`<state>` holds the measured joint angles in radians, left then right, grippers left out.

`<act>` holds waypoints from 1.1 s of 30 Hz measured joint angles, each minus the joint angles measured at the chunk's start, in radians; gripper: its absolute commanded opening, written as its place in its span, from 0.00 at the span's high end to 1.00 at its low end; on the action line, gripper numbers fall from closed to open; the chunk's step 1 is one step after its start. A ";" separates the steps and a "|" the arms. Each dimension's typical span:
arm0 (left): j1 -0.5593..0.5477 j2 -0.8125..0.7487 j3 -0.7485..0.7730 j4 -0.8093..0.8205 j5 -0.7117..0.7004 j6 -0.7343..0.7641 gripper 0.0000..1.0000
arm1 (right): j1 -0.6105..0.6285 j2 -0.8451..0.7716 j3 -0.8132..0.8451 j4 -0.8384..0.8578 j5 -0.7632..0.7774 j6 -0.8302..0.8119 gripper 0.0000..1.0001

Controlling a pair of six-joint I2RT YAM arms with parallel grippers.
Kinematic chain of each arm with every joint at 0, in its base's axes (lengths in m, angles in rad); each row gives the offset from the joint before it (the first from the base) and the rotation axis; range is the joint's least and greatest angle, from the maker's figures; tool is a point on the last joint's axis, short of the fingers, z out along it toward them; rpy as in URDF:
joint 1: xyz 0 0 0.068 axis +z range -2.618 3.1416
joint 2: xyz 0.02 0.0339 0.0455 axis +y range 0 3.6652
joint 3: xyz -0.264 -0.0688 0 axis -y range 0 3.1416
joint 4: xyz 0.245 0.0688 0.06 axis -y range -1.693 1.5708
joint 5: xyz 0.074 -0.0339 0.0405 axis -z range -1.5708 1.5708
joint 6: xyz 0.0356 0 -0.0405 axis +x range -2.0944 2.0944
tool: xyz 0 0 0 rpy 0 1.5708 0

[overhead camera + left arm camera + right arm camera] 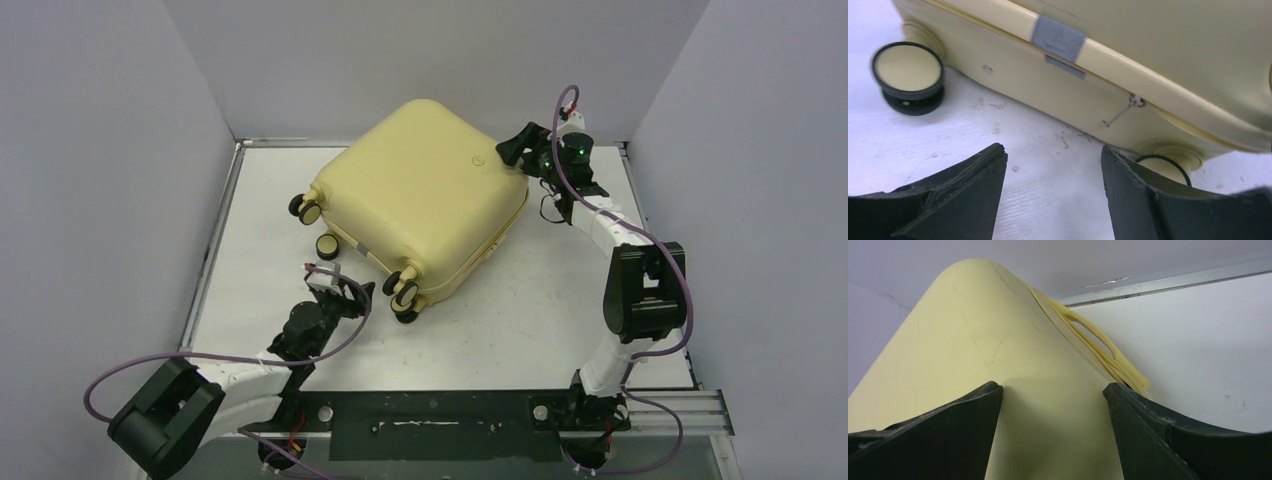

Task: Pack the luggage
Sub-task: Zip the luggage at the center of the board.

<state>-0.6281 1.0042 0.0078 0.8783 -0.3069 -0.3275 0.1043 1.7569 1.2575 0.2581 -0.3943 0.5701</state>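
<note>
The luggage (pixel 420 195) is a pale yellow hard-shell suitcase lying closed and flat on the white table, wheels toward the near left. In the left wrist view its wheeled edge (pixel 1128 65) shows a grey hinge patch, a zip pull and two wheels. My left gripper (pixel 352 290) is open and empty, low on the table just short of that edge (pixel 1054 152). My right gripper (pixel 512 150) is open at the suitcase's far right corner, its fingers over the shell (pixel 998 340), close to or touching it (pixel 1053 390); the carry handle (pixel 1098 340) lies to the right.
Grey walls enclose the table on three sides; a metal rail (pixel 280 142) runs along the back edge. A wheel (pixel 908 72) stands left of my left fingers. The arm bases sit on a black plate (pixel 430 412) at the near edge.
</note>
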 measured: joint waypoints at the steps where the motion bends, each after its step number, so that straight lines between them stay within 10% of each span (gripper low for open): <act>1: 0.004 0.034 0.000 0.027 0.028 0.019 0.33 | 0.000 0.003 0.003 0.000 0.000 0.005 0.24; 10: 0.043 0.250 0.071 0.158 0.317 0.147 0.33 | 0.000 0.021 0.019 0.003 -0.003 0.038 0.24; 33: 0.126 0.488 0.095 0.484 0.467 0.156 0.48 | 0.000 0.021 0.020 0.006 -0.003 0.047 0.24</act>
<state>-0.5018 1.4925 0.1028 1.3628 0.1604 -0.1715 0.1043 1.7782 1.2774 0.2646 -0.3969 0.6170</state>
